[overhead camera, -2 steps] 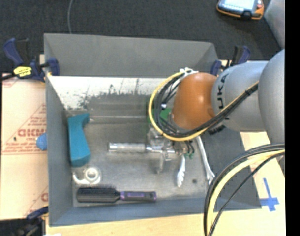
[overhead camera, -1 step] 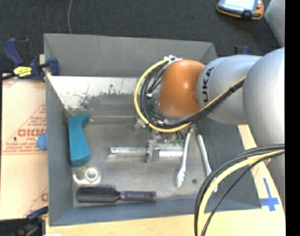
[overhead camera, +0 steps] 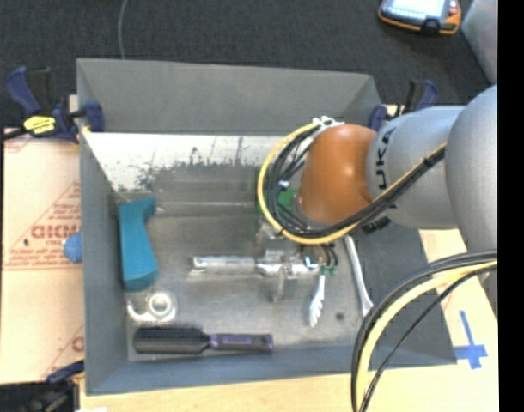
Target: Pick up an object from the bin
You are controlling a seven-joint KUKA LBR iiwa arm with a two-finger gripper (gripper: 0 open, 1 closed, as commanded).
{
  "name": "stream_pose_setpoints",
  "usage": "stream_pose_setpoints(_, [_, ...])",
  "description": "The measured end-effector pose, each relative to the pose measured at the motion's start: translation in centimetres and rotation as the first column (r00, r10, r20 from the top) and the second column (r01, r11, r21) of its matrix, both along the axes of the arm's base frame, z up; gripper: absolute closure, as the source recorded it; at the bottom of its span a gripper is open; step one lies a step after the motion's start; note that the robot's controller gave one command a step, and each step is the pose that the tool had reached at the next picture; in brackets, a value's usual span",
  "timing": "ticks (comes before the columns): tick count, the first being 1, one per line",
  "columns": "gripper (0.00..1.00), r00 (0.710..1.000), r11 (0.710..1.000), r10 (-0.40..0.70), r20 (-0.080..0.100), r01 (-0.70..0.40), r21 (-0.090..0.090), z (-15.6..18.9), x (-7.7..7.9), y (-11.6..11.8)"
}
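A black brush (overhead camera: 189, 342) with a purple handle lies along the near wall of the bin (overhead camera: 228, 101). Beyond it, mid-floor, the gripper (overhead camera: 283, 271) (under the arm's orange cover) sits at the right end of a silvery bar (overhead camera: 221, 263). Whether it is open or closed, I cannot tell. A white toothbrush (overhead camera: 316, 303) lies just right of it, and a teal block (overhead camera: 136, 243) lies well to the left.

- I am seeing a silvery, elongated metal piece (overhead camera: 226, 264) lying flat on the floor in the middle of the bin (overhead camera: 219, 101), running left to right.
- Its right end is disappearing under the gripper (overhead camera: 285, 273), so I am not making out that end.
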State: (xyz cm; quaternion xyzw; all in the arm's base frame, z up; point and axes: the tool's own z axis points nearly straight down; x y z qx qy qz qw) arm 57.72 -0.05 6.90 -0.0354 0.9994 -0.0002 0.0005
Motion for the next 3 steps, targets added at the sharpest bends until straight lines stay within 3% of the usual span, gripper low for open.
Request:
stream_pose_setpoints(1, [0.0, 0.996, 0.996, 0.094, 0.014, -0.094, 0.004, 0.3, 3.4, 2.8])
stream_pose_setpoints(2, [1.0, 1.0, 1.0, 0.014, 0.005, -0.014, 0.001, 0.1, 0.6, 0.3])
stream_pose_setpoints(3, [1.0, 1.0, 1.0, 0.014, 0.005, -0.014, 0.001, 0.1, 0.6, 0.3])
